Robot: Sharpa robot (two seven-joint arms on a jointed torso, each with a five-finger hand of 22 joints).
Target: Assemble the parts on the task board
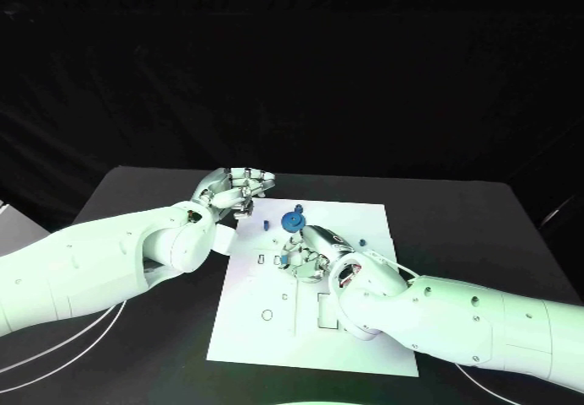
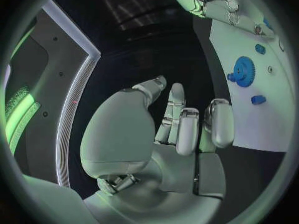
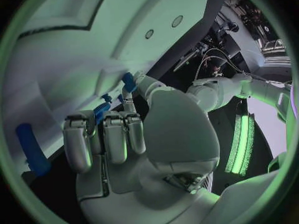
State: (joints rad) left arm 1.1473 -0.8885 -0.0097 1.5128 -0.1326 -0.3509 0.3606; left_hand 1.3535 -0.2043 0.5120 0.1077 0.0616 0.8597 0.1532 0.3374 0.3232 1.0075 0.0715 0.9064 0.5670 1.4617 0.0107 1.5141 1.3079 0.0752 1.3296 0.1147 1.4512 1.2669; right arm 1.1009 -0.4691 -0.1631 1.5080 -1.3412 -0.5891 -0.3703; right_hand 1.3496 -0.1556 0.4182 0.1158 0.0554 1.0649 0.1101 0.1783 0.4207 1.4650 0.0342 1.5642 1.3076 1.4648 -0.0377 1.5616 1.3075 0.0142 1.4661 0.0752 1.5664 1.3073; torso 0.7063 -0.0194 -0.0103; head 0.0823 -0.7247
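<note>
The white rectangular task board lies flat in the middle of the black worktop, its near portion bare apart from small slots and holes. The right arm crosses the near right corner of the board.

Right hand: positioned over the centre of the board, fingers curled downward. In the right wrist view the fingertips close around a small blue part at the board surface, and a second small blue piece sits just beside the curled fingers. The hand appears to pinch the small blue part; whether that part is already seated in the board cannot be told. A blue elongated peg lies on the board near this hand, apart from the fingers.

Just beyond the right hand, a round blue toothed gear sits on the board, clear of the fingers. A small blue block lies beside it towards the left arm, and another small blue piece lies near the far edge of the board.

Left hand: located at the far left corner of the board, above the worktop just off the board edge. In the left wrist view its fingers are loosely bent, apart from one another, with nothing between them. It touches no part.
</note>
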